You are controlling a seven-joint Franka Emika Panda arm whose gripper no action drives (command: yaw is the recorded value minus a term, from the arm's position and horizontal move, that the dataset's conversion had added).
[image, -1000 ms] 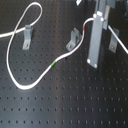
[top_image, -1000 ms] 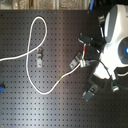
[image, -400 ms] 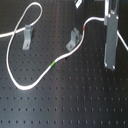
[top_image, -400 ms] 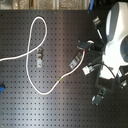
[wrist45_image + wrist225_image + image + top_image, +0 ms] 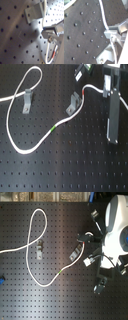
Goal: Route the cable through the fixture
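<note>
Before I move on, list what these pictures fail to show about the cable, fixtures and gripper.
- Gripper: cable lies at its fingers in both wrist views, but blur hides whether it is clamped.
- Cable's far end: cut off by the second exterior view's left edge.
- Cable at the fixture near the arm: too small in both exterior views to tell whether it sits in the slot.
- Blue object: cropped, unidentifiable.

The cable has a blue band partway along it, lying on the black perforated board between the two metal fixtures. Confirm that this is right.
Not quite: the band on the cable is green, not blue, as the first exterior view shows. The rest holds: it lies on the black perforated board, between the two metal fixtures.
</note>
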